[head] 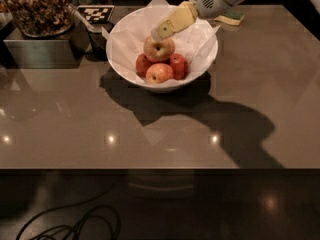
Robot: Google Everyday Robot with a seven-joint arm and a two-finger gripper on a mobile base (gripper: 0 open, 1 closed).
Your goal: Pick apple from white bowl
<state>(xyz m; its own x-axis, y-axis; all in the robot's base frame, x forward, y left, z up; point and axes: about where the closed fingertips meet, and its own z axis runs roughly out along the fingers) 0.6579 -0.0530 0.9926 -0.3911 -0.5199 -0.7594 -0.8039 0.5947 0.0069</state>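
A: What stands at the left of the grey-brown counter (75,119)?

B: A clear container of brown dried pieces (35,6), well apart from the work. Next comes the large round white bowl lined with white paper (120,59). Its flaring sides keep the fruit gathered in the middle.

A: And where is the pale yellow-green apple with the orange blush (159,49)?

B: It lies on top of the heap, resting on the darker red apples (178,65) and a smaller pink-and-yellow apple (159,74). So it is probably the easiest one to reach from above.

A: And the robot's yellowish gripper (156,35)?

B: It slants down from the upper right, with its tip just at the apple's upper edge, likely lining up for the grasp. Whether it is open or closed, one cannot tell. The apple is not lifted.

A: Farther right?

B: Only a yellow-green sponge (229,18), behind the arm.
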